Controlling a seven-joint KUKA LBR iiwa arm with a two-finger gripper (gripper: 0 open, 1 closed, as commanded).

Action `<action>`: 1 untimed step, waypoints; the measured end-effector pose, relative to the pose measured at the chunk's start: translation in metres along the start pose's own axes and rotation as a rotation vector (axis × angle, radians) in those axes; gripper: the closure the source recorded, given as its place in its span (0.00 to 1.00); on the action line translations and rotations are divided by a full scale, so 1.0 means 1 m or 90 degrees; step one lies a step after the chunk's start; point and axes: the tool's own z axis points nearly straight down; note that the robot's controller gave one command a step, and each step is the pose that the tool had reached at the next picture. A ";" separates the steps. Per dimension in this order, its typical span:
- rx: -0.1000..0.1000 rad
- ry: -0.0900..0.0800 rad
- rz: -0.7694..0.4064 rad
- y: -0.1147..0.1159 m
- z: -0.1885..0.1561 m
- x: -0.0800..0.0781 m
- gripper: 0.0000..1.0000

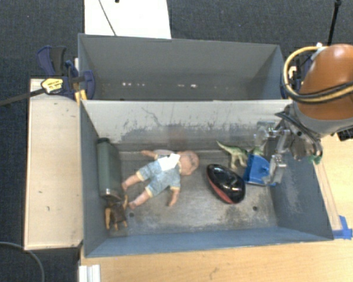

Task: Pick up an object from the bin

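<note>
— Where's the gripper (275,157)?
— Three o'clock in the bin (182,119), seemingly touching a blue block (257,170); open or closed, I can't tell. Scuffed grey floor (194,216), dark carpet (23,28) around.

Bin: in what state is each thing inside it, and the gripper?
Doll, lying flat, head to the right.
Green cylinder, lying along the left wall.
Black and red oval thing, lying on the floor.
Green dinosaur, by the back wall.
Blue block, close against the gripper.
Gripper, low at the bin's right end.
</note>
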 end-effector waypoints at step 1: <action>0.000 -0.002 0.024 0.031 0.078 -0.001 0.00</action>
